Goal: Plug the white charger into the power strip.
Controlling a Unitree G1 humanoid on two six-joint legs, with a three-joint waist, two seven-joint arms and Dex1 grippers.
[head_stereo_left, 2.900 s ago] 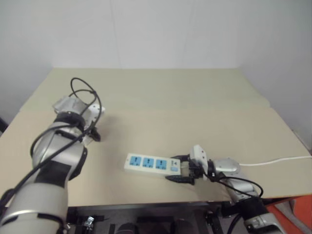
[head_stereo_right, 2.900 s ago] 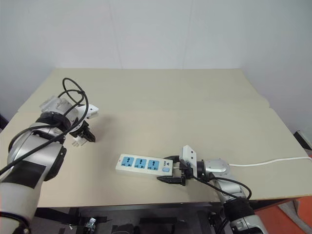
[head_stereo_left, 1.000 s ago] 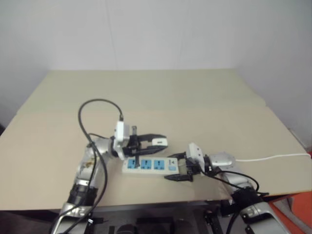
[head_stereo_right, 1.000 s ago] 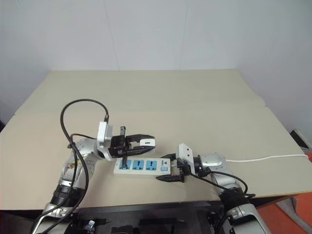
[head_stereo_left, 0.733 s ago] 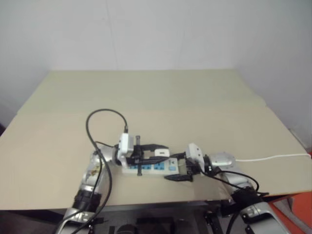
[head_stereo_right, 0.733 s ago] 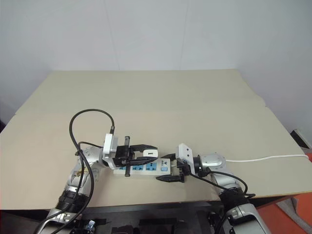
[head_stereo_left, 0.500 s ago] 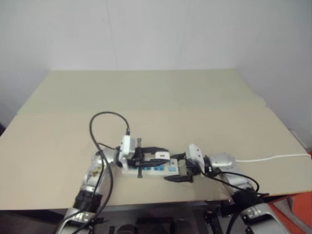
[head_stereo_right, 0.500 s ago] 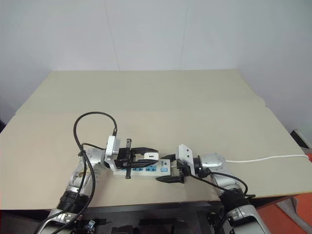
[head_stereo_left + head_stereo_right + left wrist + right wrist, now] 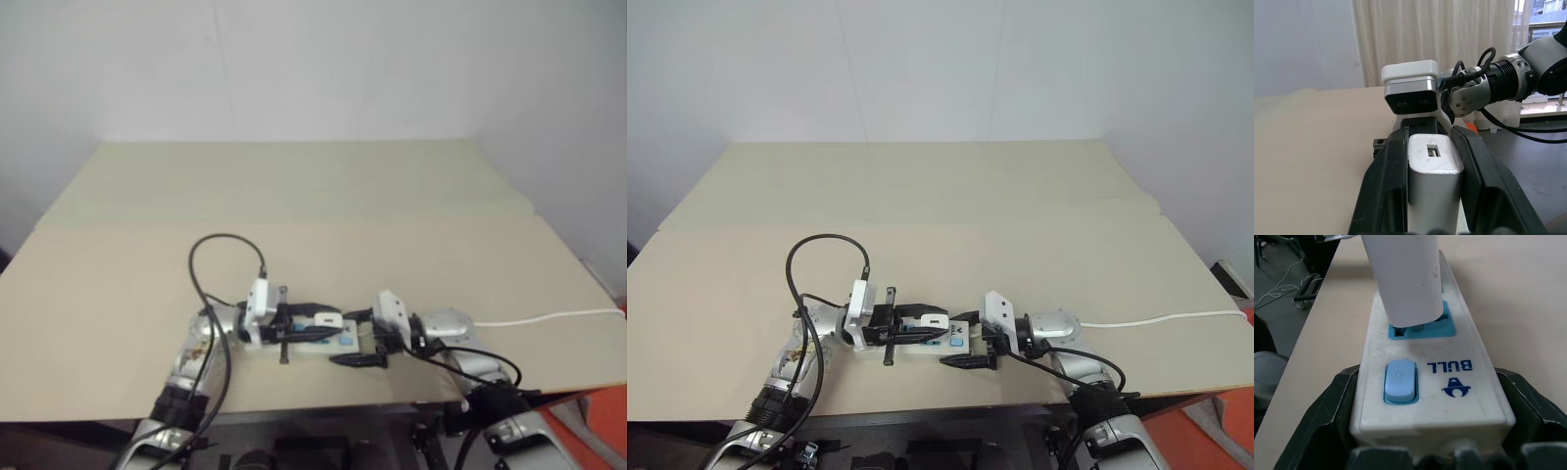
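My left tool (image 9: 1430, 196) is clamped on the charger (image 9: 1434, 169), which stands over the blue socket (image 9: 1422, 328) nearest the switch (image 9: 1399, 381) of the strip (image 9: 1459, 382). My right tool (image 9: 1430, 431) grips the strip's switch end from both sides, on the desk (image 9: 921, 225) near its front edge.

The left gripper (image 9: 921, 324) covers most of the power strip (image 9: 958, 340) from above (its socket faces barely show). The white charger (image 9: 1406, 276) runs off the right wrist picture's edge, its prongs hidden. The thin cord (image 9: 549, 317) leaves the frame
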